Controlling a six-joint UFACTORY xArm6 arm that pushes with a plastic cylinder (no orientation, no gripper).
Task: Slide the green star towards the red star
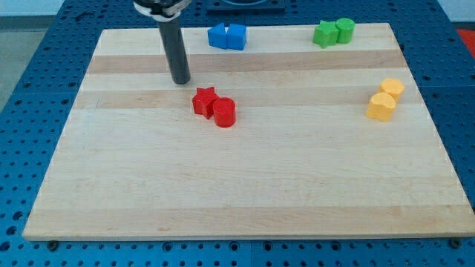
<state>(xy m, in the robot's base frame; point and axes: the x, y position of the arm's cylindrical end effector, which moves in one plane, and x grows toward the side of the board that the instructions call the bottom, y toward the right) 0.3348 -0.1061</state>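
red cylinder [225, 113], green star [324, 34] top-edge

8 blocks total: 2 red, star [205, 100] + cylinder [224, 112]; 2 blue [227, 35]; 2 green, star [324, 33] + cylinder [344, 30]; 2 yellow [385, 100]. 1 rod.

The green star [324, 34] is lying flat near the board's top edge, towards the view's right, touching a green cylinder [344, 30]; the red star [205, 101] is sitting left of centre, touching a red cylinder [224, 113]; both stars are lying well apart.
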